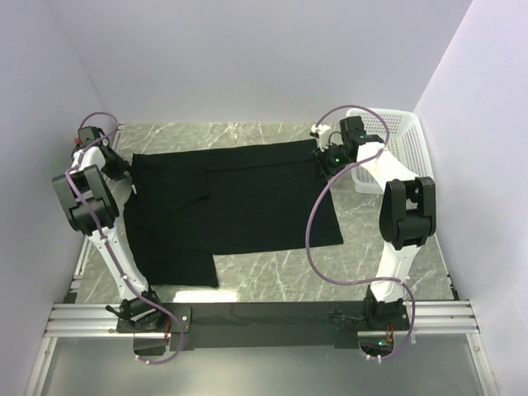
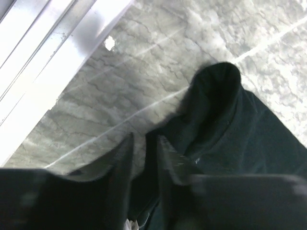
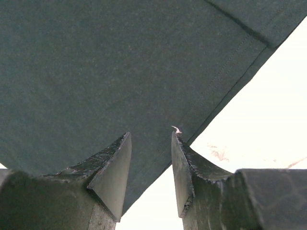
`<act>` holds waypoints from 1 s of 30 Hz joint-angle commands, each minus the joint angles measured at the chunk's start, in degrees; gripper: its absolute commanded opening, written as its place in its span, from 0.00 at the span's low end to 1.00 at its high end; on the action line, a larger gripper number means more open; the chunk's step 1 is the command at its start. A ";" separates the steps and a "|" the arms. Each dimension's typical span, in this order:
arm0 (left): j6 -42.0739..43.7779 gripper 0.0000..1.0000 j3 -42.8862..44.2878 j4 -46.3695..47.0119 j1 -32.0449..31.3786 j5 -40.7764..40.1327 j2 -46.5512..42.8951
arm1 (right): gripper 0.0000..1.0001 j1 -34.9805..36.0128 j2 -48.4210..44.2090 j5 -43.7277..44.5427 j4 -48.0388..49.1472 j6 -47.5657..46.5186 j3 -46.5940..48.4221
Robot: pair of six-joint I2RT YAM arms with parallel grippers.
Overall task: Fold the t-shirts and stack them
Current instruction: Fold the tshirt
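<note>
Pale lavender walls on three sides, grey marbled counter (image 1: 272,276) below. The black t-shirt (image 1: 239,206) lies spread flat mid-counter with its long edge along the far side. One flap reaches toward the near left, so the outline reads as an L. A line crosses the upper middle, but from above you cannot tell whether it is a seam or a fold. A white perforated basket (image 1: 403,136) stands in the far right corner, near the shirt's far right corner.

The left gripper (image 2: 144,139) is at the shirt's far left corner. Its fingers (image 2: 120,165) stand close together with only a narrow slit between them. Cloth humps up just beyond and runs down against one finger. Whether any of it is pinched, I cannot tell.

The right gripper (image 3: 151,136) is at the far right corner, jaws moderately apart with nothing between them. The stitched hem runs diagonally just past the tips.

My judgement is that you are taking both far corners for a first fold. It is early in the task, with no tidy folded shape yet. Next, the right gripper should settle onto the hem and close. Confirm the left hold as well, then raise both corners evenly and carry the far edge toward you. An uneven lift would likely skew the cloth.
</note>
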 commanded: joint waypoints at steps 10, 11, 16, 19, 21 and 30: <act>4.67 0.02 3.75 -1.69 -1.00 -5.94 1.51 | 0.46 0.18 -2.64 -1.21 0.98 0.93 1.55; 5.63 0.01 3.05 -1.16 -1.18 -7.08 0.11 | 0.46 0.27 -2.64 -1.21 0.98 0.93 1.55; 8.45 0.01 2.95 0.78 -2.32 -14.99 -3.24 | 0.46 0.27 -2.90 -1.39 1.07 1.19 1.29; 10.03 0.00 4.09 1.22 -3.11 -18.06 -4.03 | 0.46 0.18 -2.90 -1.74 1.07 1.46 1.29; 10.56 0.00 4.62 1.57 -3.38 -18.34 -4.30 | 0.46 0.18 -2.81 -1.83 1.16 1.46 1.29; 8.63 0.40 4.71 0.35 -3.29 -8.06 -2.72 | 0.46 0.27 -3.52 -1.39 1.42 1.19 0.58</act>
